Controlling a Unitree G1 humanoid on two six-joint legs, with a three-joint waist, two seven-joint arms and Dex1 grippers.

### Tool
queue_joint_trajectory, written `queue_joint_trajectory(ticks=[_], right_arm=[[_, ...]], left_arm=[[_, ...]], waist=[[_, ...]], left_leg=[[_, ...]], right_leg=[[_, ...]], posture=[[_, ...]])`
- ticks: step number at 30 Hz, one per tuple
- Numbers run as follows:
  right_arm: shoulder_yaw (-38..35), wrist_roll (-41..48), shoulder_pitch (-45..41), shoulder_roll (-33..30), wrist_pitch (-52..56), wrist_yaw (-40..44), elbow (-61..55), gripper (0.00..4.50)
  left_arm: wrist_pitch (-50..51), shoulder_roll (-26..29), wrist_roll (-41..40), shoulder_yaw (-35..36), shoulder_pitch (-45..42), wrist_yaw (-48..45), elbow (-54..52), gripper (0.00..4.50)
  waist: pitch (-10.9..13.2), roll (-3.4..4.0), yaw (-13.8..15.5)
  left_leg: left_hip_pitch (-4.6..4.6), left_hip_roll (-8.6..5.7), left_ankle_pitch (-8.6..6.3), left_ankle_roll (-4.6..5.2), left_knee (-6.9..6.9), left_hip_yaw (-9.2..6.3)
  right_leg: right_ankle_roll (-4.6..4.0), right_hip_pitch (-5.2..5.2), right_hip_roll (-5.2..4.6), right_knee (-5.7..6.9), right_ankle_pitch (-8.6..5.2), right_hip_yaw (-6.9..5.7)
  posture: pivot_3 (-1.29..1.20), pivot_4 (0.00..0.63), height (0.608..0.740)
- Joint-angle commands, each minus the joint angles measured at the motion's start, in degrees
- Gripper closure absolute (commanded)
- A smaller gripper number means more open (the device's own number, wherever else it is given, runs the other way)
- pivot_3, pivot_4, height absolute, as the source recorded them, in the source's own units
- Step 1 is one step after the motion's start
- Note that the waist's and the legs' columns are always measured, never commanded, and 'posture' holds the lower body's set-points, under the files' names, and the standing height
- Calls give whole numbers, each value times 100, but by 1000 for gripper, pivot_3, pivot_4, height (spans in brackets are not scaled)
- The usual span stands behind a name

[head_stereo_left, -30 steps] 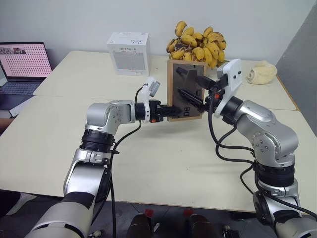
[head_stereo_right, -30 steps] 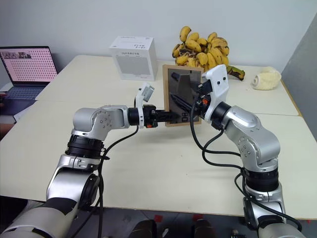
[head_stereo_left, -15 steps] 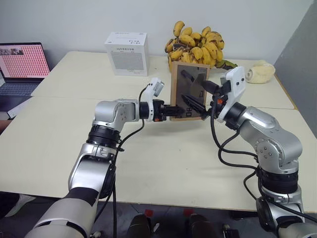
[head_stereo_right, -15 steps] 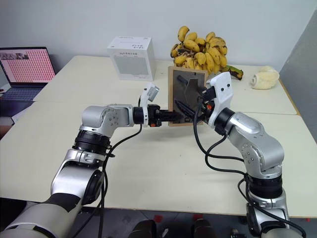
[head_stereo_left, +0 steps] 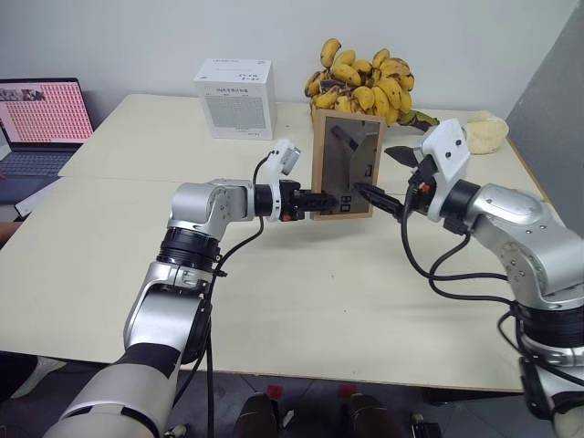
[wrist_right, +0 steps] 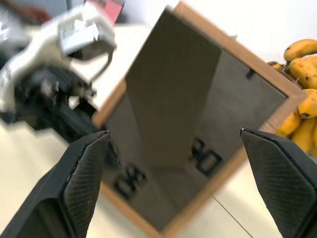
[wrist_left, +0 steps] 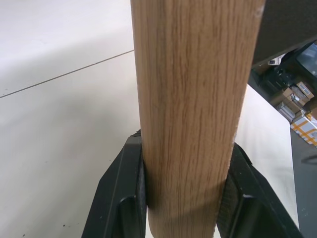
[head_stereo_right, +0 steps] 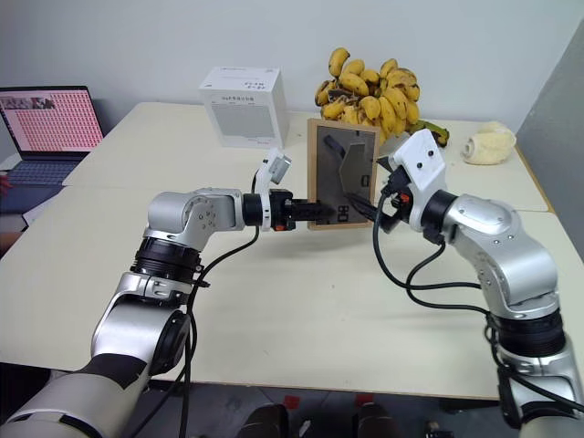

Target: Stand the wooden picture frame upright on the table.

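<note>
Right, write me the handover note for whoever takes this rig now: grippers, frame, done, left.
Left gripper: shut on the left edge of the wooden picture frame, low down.
Right gripper: open, just off the frame's right side, holding nothing.
Frame: held upright above the table, dark back panel and fold-out stand facing the robot, bananas and white box behind it.
Done: frame raised upright, stand out.
Left: set it down on its stand, open the left gripper, draw both arms away.

The table (head_stereo_left: 301, 301) bears a white box (head_stereo_left: 235, 98), bananas (head_stereo_left: 365, 82), perhaps a laptop (head_stereo_left: 41, 123)
</note>
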Motion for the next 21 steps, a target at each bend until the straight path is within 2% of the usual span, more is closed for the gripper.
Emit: queue_joint_trajectory(ticks=[1,5,9,12,15,17,21], right_arm=[[140,-706,452,-730,-1064,503,-2,51],[507,-2270,1043,-1216,-3713,186,819,51],[798,-3786,1133,-1290,-6395,-1005,2085,51],[917,-4704,929,-1230,-7639,-1941,2831,51],[1068,-5818,585,-1122,-8648,-3253,3487,51],[1177,-6361,379,-1049,-8980,-3916,3800,51],[1439,-7388,-103,-820,-9447,-5288,4260,51]], left_arm=[[-44,96,-43,218,-150,-16,-119,3214],[686,270,-332,256,-85,-107,-473,3214],[1996,563,-858,419,60,-93,-1220,3214],[2643,776,-1137,493,203,-22,-1763,3214],[3692,959,-1538,903,123,118,-1901,3214],[3838,1128,-1782,902,156,212,-1932,3214],[3840,1633,-2798,740,319,567,-1911,3214]], waist=[[0,0,2],[1,-2,-1],[1,-2,-40],[1,-2,-94],[2,-3,-146],[2,-3,-152],[2,-4,-187]], left_leg=[[0,-1,0,0,0,0],[-1,-2,0,1,1,1],[0,-2,0,1,3,9],[1,-1,1,0,2,8],[4,-1,19,-24,3,8],[5,-2,28,-31,2,5],[16,-2,45,-43,0,-2]], right_leg=[[0,0,0,0,0,1],[1,0,0,-5,-1,3],[2,-2,0,-2,-1,10],[2,-2,0,4,-1,11],[1,-1,-1,9,-1,12],[2,-3,-1,12,-1,11],[1,-3,0,35,0,11]], posture=[[0,150,740],[0,150,740],[0,150,740],[0,150,740],[0,150,740],[0,150,740],[0,150,740]])
